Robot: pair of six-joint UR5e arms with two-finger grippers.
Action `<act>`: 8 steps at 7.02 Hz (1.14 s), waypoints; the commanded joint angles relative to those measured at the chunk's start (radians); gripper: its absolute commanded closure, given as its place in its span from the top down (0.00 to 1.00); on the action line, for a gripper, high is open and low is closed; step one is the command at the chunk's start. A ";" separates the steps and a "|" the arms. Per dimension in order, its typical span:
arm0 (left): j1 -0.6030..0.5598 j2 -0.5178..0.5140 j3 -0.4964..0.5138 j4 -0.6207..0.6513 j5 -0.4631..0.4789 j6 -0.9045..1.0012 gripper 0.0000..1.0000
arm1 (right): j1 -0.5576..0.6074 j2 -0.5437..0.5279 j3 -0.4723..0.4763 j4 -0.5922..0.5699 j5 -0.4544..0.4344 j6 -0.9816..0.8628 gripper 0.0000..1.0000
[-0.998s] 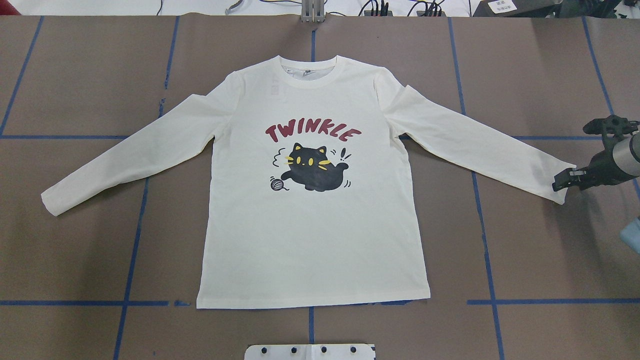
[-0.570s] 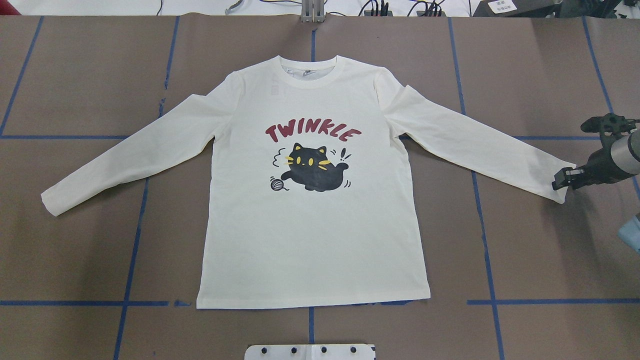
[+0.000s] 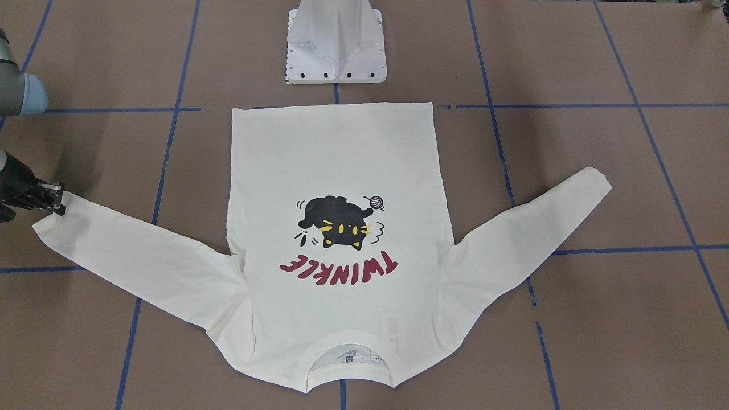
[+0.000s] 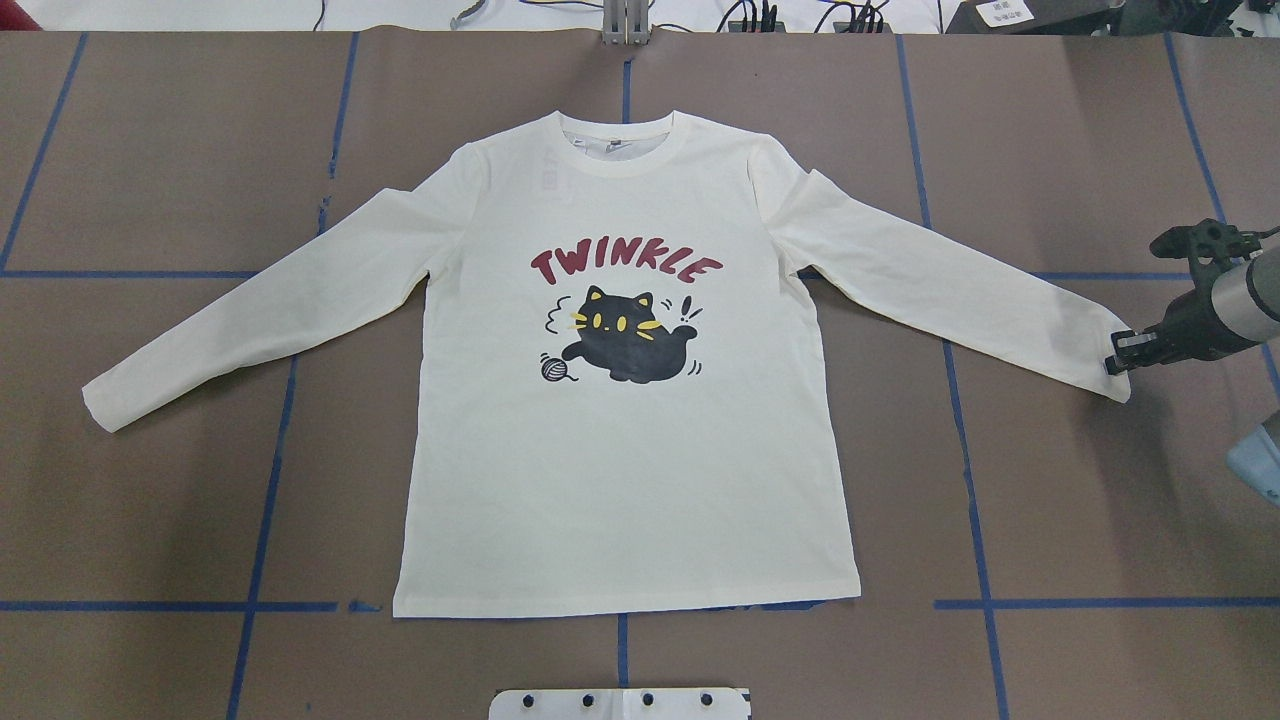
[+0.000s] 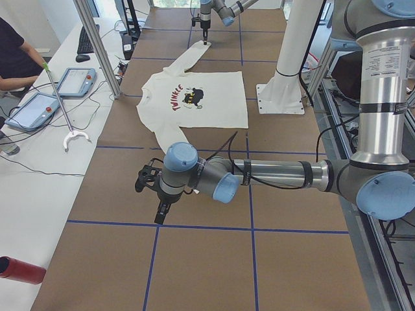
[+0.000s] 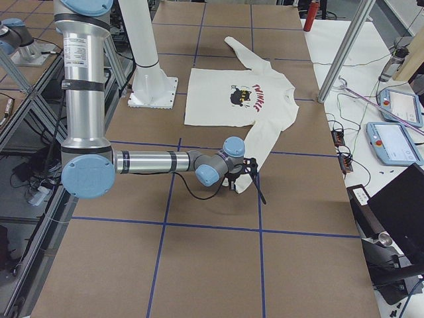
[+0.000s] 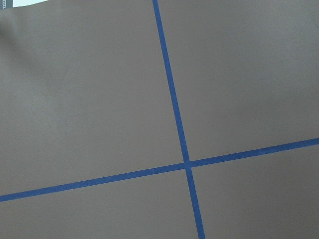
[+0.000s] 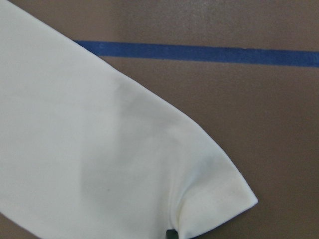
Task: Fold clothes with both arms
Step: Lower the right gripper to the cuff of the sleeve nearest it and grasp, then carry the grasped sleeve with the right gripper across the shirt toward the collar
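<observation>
Here the cream shirt (image 4: 620, 450) lies flat, print up, mid-surface (image 4: 1050, 500). The right arm's fingers (image 4: 1118, 360) pinch the cuff of its right sleeve. The left arm's fingers (image 5: 161, 214) hover far left of the shirt; clenched or released, I cannot tell.

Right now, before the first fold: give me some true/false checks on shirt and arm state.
1. The shirt lies print side up. True.
2. Both sleeves are folded across the body. False: the sleeves lie spread out flat, one to each side.
3. The right end effector is at a cuff. True.
4. The left end effector is on the other cuff. False: the left end effector hangs over bare table, and its wrist view shows only table and blue tape.
5. The collar points toward the robot's base. False: the hem is nearest the base, and the collar is on the far side.
</observation>
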 commanded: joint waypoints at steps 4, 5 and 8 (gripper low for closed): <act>0.000 -0.008 0.000 0.000 0.000 -0.001 1.00 | 0.005 0.169 0.135 0.003 0.083 0.201 0.00; 0.000 -0.011 0.000 0.000 0.000 -0.003 1.00 | 0.003 0.275 0.114 0.003 0.090 0.280 0.00; 0.000 -0.017 0.001 0.002 0.000 -0.003 1.00 | -0.012 0.776 -0.146 0.007 0.080 0.597 0.00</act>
